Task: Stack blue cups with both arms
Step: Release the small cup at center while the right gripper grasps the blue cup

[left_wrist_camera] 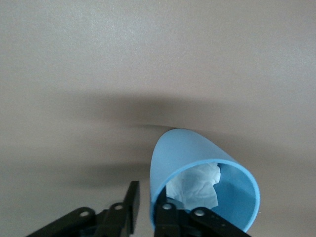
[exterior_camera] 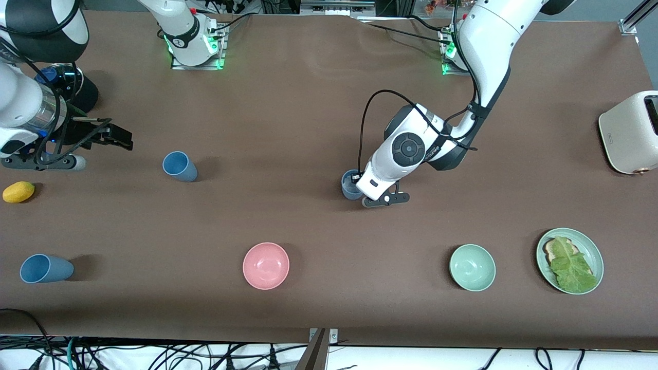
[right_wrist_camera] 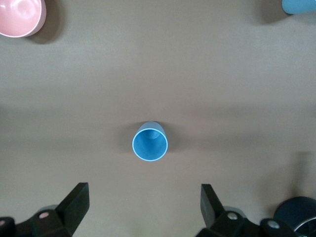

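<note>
You see three blue cups — one [exterior_camera: 180, 166] upright toward the right arm's end, one [exterior_camera: 45, 269] lying nearer the camera, one [exterior_camera: 351, 185] mid-table holding crumpled white paper.

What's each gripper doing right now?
Left gripper: jaws open, astride the rim of a blue cup.
Right gripper: jaws open, holding nothing.

A high camera looks down at my table [exterior_camera: 308, 103]. My wrist cameras look down close. All show blue cups [exterior_camera: 180, 166].
</note>
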Motion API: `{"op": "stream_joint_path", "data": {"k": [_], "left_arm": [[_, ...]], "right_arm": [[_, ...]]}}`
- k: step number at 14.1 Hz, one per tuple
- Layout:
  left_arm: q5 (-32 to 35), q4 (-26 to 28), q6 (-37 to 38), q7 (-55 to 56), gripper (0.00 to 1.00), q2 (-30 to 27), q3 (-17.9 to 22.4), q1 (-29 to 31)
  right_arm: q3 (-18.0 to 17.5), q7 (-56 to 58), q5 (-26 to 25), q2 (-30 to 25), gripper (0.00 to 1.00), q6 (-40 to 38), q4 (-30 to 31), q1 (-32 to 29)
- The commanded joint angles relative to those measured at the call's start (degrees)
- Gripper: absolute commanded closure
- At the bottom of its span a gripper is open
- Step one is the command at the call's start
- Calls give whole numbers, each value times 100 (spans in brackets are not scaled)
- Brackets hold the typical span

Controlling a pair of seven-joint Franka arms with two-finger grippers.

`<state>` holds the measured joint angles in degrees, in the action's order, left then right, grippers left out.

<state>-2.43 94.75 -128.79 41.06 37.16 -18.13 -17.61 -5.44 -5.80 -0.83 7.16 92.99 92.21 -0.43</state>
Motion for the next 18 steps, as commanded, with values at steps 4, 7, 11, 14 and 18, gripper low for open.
{"op": "stream_joint_path", "data": {"k": [4, 7, 11, 14, 18], "left_arm": [[-47, -141, 651, 17, 0, -647, 38, 12], [-47, -297, 1029, 17, 0, -973, 99, 64], [206, -1745, 2838, -27, 0, -983, 179, 301], [401, -2214, 3377, -491, 0, -1000, 179, 608], [401, -2206, 3562, -1194, 0, -1334, 170, 1249]], "right_arm": [[-18, 53, -93, 232, 0, -18, -2, -9], [-18, -53, -110, 497, 0, -167, 295, 8], [-18, -70, -110, 138, 0, 1112, 1796, 8], [-88, -332, -137, -56, 0, 1957, 2764, 34], [-395, -1000, -487, 22, 0, 2336, 3109, 122]]}}
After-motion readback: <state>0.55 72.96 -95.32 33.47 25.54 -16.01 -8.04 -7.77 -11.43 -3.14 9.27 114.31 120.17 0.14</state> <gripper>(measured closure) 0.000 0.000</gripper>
